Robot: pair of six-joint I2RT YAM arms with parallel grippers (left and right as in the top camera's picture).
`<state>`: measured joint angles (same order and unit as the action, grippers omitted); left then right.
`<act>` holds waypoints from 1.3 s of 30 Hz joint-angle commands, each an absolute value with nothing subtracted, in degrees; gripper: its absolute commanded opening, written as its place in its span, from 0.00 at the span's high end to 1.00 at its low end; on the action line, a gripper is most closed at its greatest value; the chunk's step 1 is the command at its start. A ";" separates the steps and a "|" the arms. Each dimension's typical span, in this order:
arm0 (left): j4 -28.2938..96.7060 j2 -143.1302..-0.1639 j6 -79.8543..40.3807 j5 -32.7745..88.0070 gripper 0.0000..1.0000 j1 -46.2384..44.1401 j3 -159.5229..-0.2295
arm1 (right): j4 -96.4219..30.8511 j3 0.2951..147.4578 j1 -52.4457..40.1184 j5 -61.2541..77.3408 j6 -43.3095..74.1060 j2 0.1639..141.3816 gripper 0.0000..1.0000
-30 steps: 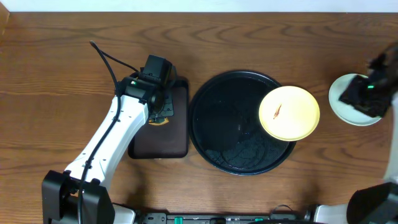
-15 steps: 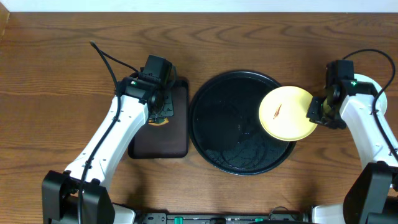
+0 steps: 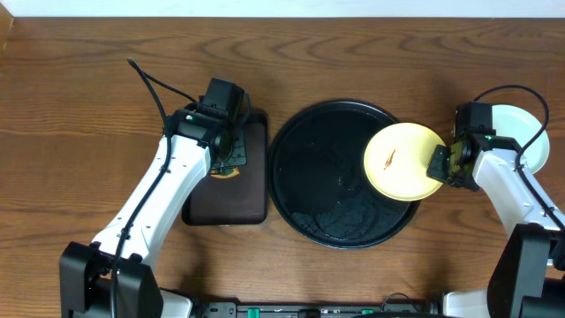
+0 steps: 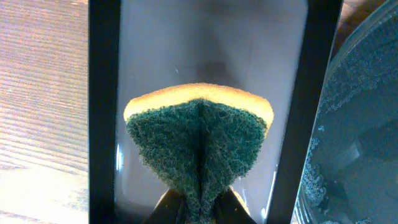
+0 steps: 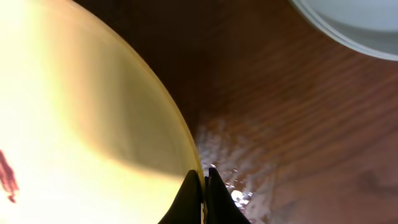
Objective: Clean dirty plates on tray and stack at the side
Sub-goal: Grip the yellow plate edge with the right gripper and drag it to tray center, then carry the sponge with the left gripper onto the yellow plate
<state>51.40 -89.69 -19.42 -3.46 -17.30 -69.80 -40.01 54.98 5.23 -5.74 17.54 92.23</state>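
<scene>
The pale yellow dirty plate [image 3: 402, 161], with a brown-red smear [image 3: 389, 159], lies over the right rim of the round black tray [image 3: 318, 177]. My right gripper [image 3: 446, 163] is shut on the plate's right rim, as the right wrist view shows [image 5: 204, 186] against the yellow plate [image 5: 81, 124]. A pale mint plate [image 3: 525, 132] sits on the table at the far right, partly behind my right arm; I cannot tell whether another lies under it. My left gripper [image 3: 228, 152] is shut on a green-and-yellow sponge [image 4: 199, 140] above the rectangular tray.
The smaller rectangular black tray [image 3: 252, 199] lies left of the round tray, under the sponge. The round tray's wet surface shows at the right of the left wrist view [image 4: 360, 124]. Water drops glisten on the wood [image 5: 242, 186] beside the yellow plate. The mint plate's edge shows in the right wrist view [image 5: 354, 22].
My right arm moved from over the mint plate at the far right to the yellow plate and shut on its rim; the plate shifted slightly left. The left arm has not moved.
</scene>
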 commanded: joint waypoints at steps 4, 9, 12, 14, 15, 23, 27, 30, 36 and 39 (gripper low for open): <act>51.53 -90.04 -19.11 -4.73 0.87 -17.06 -69.54 | -37.56 55.72 5.39 14.96 14.50 92.09 0.99; 51.11 -90.04 -19.09 -2.11 0.87 -17.06 -69.54 | -36.91 55.59 2.39 16.91 13.47 92.14 0.99; 50.30 -90.04 -19.07 -0.80 0.92 -17.12 -69.54 | -36.34 54.87 -0.08 13.72 12.53 92.16 0.99; 49.84 -90.04 -19.07 -0.43 0.92 -17.21 -69.54 | -34.96 54.06 -1.93 13.32 11.77 92.16 0.99; 49.71 -90.04 -19.05 -0.47 0.92 -17.39 -69.54 | -34.00 53.60 -2.83 13.26 11.66 92.16 0.99; 48.95 -90.04 -16.88 -0.43 0.92 -22.68 -69.54 | -24.47 49.32 -9.21 7.31 13.06 92.16 0.99; 50.30 -90.48 -16.56 2.44 0.93 -24.18 -70.94 | -23.53 49.32 -10.28 7.25 13.04 92.27 0.99; 53.54 -92.16 -16.73 4.67 0.93 -24.18 -75.29 | -23.46 49.32 -10.94 7.05 13.04 92.38 0.99; 58.65 -98.04 -16.73 4.08 0.93 -24.47 -83.92 | -22.04 49.32 -12.36 7.07 13.04 94.74 0.99; 59.13 -101.03 -16.75 -0.56 0.93 -24.47 -83.88 | -21.76 49.32 -12.71 6.52 13.04 96.92 0.99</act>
